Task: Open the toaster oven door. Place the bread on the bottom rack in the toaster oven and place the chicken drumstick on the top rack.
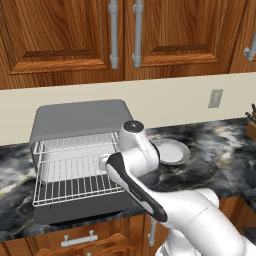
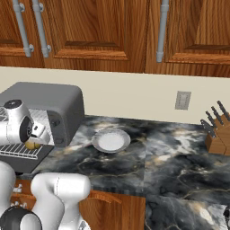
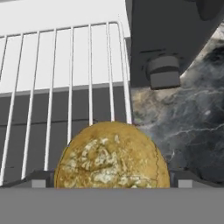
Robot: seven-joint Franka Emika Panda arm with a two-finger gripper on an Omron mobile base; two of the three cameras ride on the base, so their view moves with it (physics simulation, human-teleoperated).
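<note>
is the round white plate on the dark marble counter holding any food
No, the round white plate on the dark marble counter right of the grey toaster oven has nothing on it.

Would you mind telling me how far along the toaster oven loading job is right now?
Done: the toaster oven door is down and a rack is pulled out. In hand: the bread sits between the gripper's wide-set fingers over the bottom rack, by its right edge; whether it already rests there is unclear. Left: the chicken drumstick, for the top rack.
</note>
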